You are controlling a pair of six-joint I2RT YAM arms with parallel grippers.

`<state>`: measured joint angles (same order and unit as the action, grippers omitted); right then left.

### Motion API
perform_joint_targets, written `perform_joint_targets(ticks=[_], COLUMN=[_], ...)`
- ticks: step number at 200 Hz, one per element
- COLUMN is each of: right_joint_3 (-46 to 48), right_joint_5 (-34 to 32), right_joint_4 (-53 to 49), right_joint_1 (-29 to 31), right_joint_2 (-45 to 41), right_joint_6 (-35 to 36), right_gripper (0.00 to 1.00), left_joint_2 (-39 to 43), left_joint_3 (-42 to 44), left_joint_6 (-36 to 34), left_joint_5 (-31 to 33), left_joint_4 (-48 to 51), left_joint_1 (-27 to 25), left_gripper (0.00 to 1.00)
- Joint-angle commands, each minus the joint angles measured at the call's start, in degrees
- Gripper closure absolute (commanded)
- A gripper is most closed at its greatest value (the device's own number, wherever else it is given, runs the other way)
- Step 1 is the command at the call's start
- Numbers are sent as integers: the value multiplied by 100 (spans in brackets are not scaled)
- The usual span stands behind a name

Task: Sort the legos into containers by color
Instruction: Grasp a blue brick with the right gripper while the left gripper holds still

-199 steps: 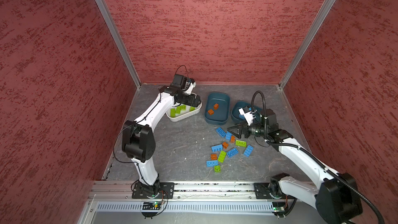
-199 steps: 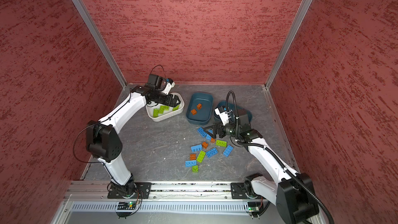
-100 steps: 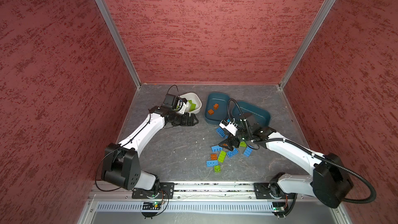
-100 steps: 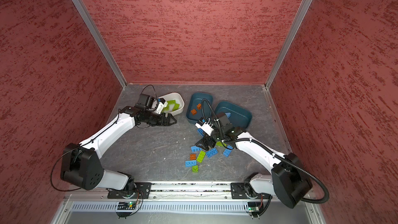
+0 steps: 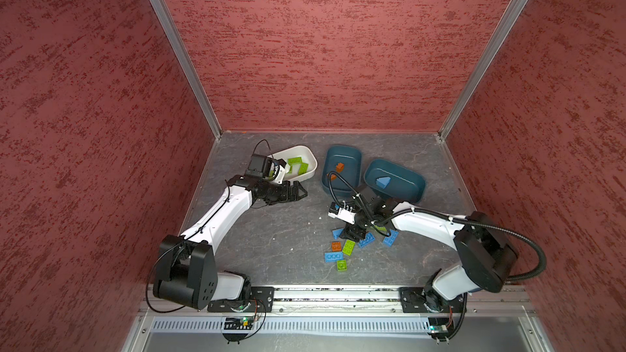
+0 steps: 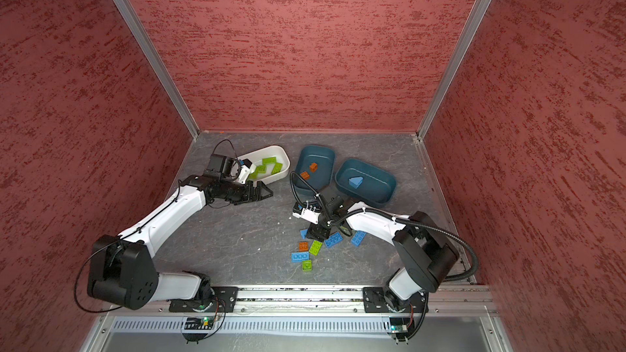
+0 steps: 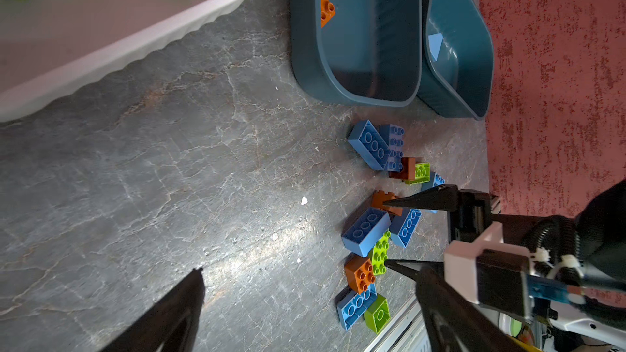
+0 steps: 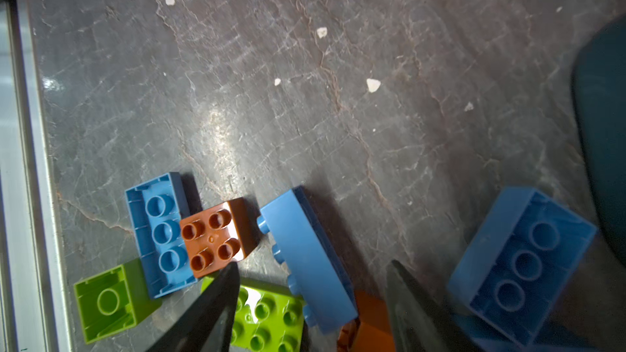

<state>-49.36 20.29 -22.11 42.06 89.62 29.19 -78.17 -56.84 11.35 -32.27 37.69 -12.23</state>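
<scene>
Bricks (image 5: 348,247): loose blue, green and orange plastic pile on grey table (image 5: 271,231).
Left gripper (image 5: 299,192): moved off white ribbed plastic tub (image 5: 313,168), jaws wide apart, empty.
Right gripper (image 5: 352,232): dropped onto pile, jaws narrower but apart, straddling sideways blue rectangular brick (image 8: 311,259).

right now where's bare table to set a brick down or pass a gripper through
Widest bare table: between the left gripper, the loose bricks and the front rail. A thin strip runs behind the white tub and teal tubs. Crowded: those bricks under the right gripper; the teal tubs sit tight together.
</scene>
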Motion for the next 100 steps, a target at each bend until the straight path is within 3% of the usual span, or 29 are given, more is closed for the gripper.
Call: perform_joint_targets(ticks=[1,53,100], right_joint_3=[-197,-363,-541], right_joint_5=[-271,-368,-273], right_joint_4=[19,-57,-234], right_joint_1=[94,257,312], right_joint_2=[155,570,712], right_joint_6=[482,764,802], right_gripper=[34,48,75], left_joint_2=[166,224,259], left_joint_3=[125,285,319], left_joint_6=[24,12,7], left_joint_5=[-160,-177,-227], left_joint_4=[-182,-215,-175], left_joint_1=[89,192,227], left_gripper=[2,2,2])
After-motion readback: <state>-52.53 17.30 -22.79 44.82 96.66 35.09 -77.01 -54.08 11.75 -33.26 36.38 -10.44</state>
